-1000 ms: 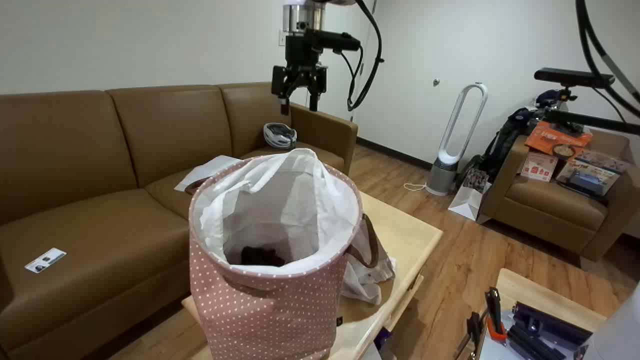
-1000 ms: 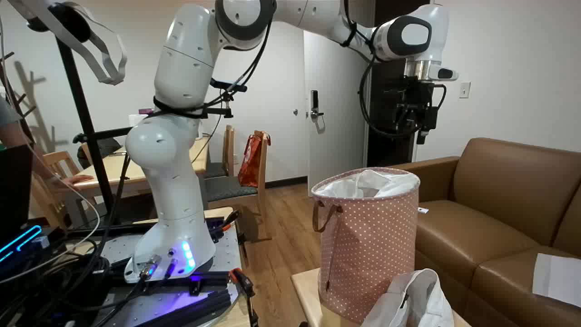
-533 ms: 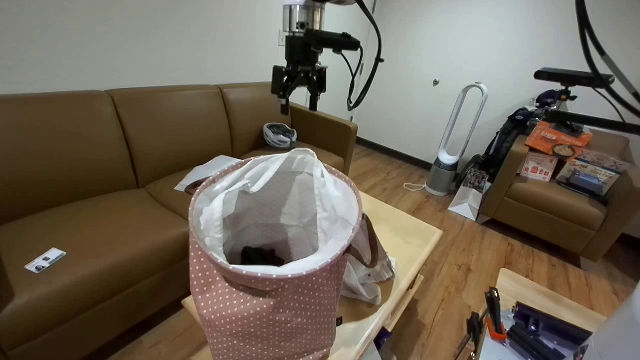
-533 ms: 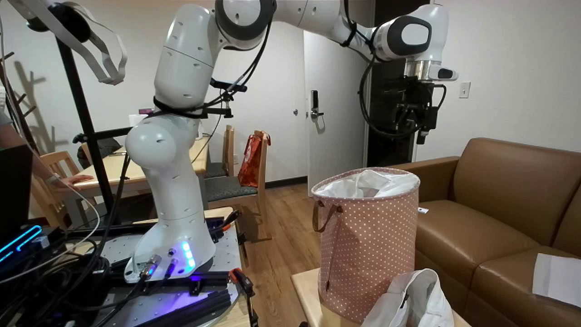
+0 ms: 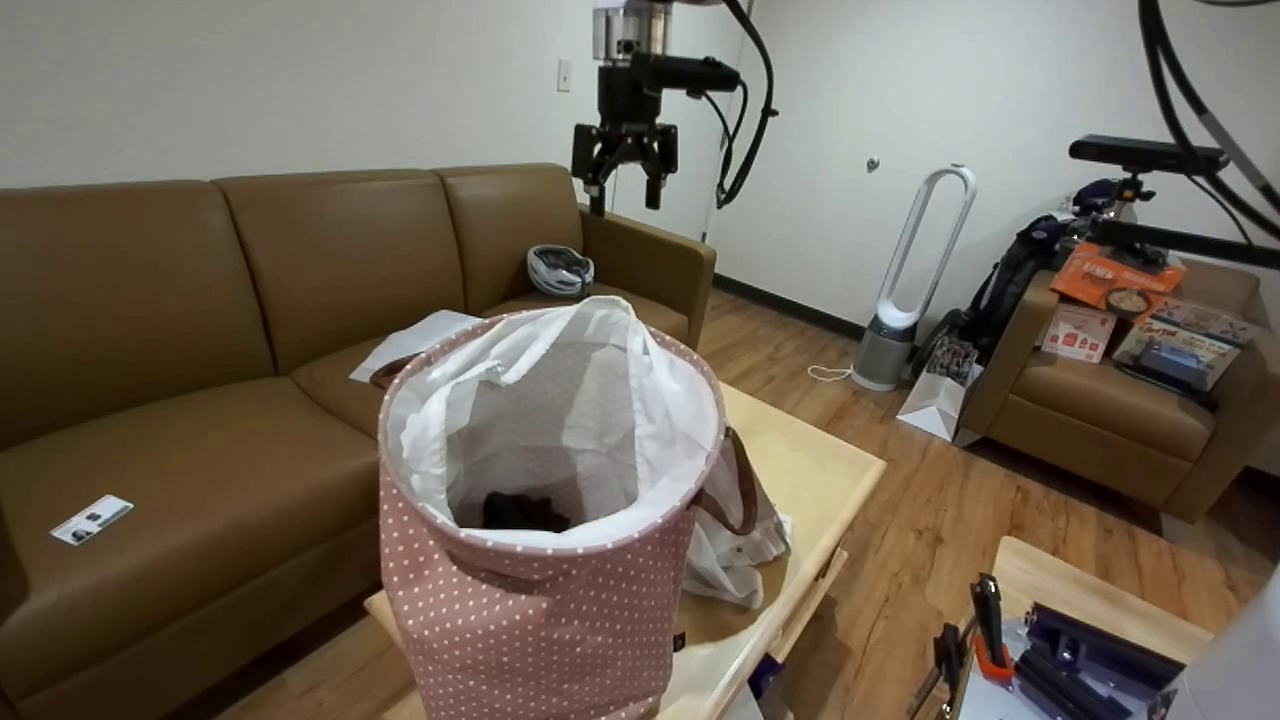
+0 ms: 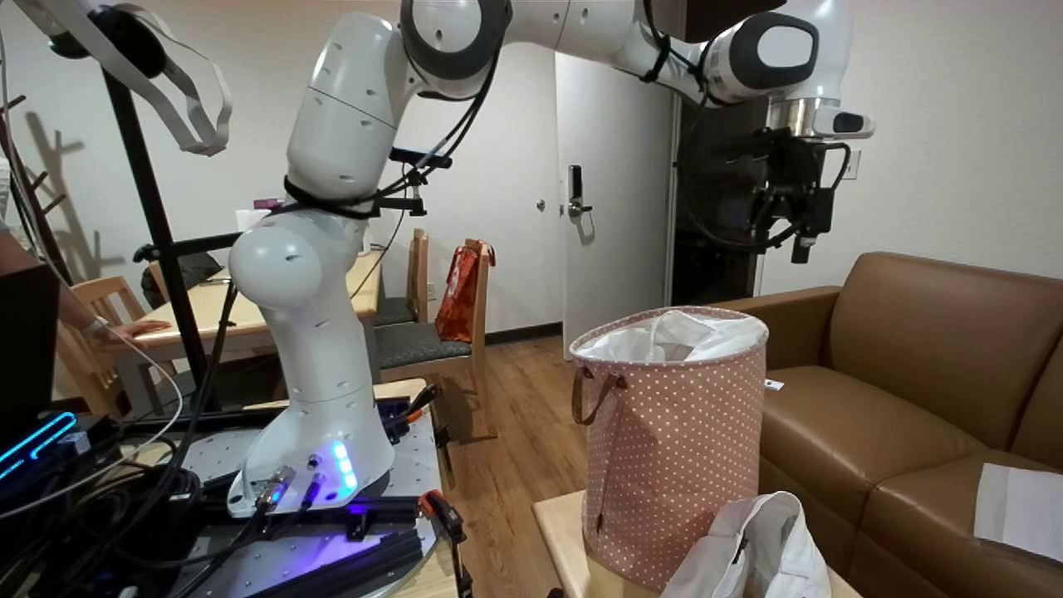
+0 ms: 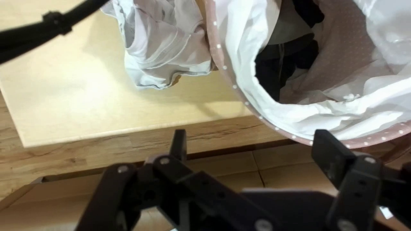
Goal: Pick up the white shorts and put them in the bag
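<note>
The white shorts lie crumpled on the light wooden table, against the side of the bag. They show in both exterior views [image 5: 735,565] [image 6: 768,552] and in the wrist view [image 7: 163,45]. The bag is a pink hamper with white dots [image 5: 540,620] [image 6: 677,448], standing upright with its white liner open at the top. Dark cloth [image 5: 522,512] lies at its bottom and also shows in the wrist view [image 7: 276,70]. My gripper [image 5: 625,200] is high above the bag's rim, on its sofa side. Its fingers are wide apart and empty in the wrist view [image 7: 250,136].
The wooden table [image 5: 810,450] bears the bag and shorts. A brown sofa [image 5: 200,480] runs alongside, holding a helmet [image 5: 560,271], a white sheet [image 6: 1021,507] and a small card [image 5: 92,520]. The bag's brown handle [image 5: 742,485] hangs over the shorts' side.
My gripper was still between the two earlier frames. Now it has shifted right in both exterior views, farther out from the robot's base. It stays open; the bag and shorts have not moved.
</note>
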`<state>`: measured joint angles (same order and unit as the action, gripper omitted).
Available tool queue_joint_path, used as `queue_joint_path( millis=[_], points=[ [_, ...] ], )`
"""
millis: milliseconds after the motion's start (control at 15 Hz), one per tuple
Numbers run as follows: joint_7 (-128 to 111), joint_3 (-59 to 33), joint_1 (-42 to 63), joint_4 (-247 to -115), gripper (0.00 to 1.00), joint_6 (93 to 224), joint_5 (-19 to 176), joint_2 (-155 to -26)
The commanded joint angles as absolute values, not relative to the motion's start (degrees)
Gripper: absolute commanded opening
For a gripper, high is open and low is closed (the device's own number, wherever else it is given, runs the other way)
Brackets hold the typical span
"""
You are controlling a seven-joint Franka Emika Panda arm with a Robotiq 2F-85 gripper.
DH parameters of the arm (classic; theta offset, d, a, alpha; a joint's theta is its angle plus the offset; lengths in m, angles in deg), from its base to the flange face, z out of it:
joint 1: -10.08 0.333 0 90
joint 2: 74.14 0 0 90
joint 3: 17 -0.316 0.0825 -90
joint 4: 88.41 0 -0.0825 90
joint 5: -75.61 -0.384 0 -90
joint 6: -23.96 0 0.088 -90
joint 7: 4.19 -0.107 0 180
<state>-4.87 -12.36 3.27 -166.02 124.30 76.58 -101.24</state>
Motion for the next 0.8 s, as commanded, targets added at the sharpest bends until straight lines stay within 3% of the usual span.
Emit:
queue_joint_path(
  millis=[0, 733],
  points=[
    [-4.32, -11.01, 0.81, -154.92, 1.00, 116.58, 75.82, -110.50],
    [-2.69, -10.98, -6.84, -137.62, 1.00, 109.62, 74.14, -131.30]
  ],
)
